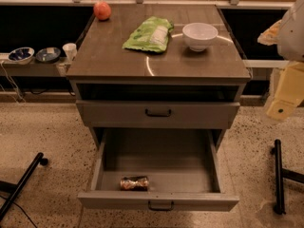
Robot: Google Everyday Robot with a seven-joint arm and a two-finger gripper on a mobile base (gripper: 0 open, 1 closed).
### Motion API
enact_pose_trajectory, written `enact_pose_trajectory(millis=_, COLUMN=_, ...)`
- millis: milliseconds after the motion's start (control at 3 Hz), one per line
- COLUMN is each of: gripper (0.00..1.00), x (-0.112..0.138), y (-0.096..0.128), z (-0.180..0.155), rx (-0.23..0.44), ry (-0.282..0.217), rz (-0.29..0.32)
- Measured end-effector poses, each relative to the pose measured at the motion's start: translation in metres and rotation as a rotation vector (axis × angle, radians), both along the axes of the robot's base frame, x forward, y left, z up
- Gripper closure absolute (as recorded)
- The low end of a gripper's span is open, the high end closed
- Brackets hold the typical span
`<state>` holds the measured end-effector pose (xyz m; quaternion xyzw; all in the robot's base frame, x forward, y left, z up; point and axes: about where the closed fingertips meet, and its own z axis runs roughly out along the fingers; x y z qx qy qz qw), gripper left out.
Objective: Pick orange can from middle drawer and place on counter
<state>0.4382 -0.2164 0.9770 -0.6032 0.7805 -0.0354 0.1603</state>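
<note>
The orange can (134, 183) lies on its side on the floor of the middle drawer (159, 163), near the front wall and left of centre. The drawer is pulled fully out, and its dark bar handle (160, 205) shows on the front. The counter (118, 56) is the dark brown-grey top above, with a pale curved ring mark. My gripper (282, 106) hangs at the far right edge of the view. It is beside the cabinet higher than the counter, well away from the can and holding nothing visible.
On the counter are a round red-orange fruit (102, 10), a green bag (149, 33) and a white bowl (200, 35). A closed grey drawer front (158, 113) sits above the open drawer. A shelf at the left holds two bowls (21, 54) and a cup (70, 51). Black legs (278, 175) stand on the floor.
</note>
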Motion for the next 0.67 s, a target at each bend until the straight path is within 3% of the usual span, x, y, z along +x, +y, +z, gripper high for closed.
enact_pose_trajectory(millis=333, gripper=0.00, x=0.000, y=0.000, z=0.000, rx=0.000, ry=0.000, rz=0.000)
enact_pose_trajectory(millis=667, gripper=0.00, x=0.012, y=0.035, z=-0.028, rx=-0.026, ry=-0.002, rz=0.047)
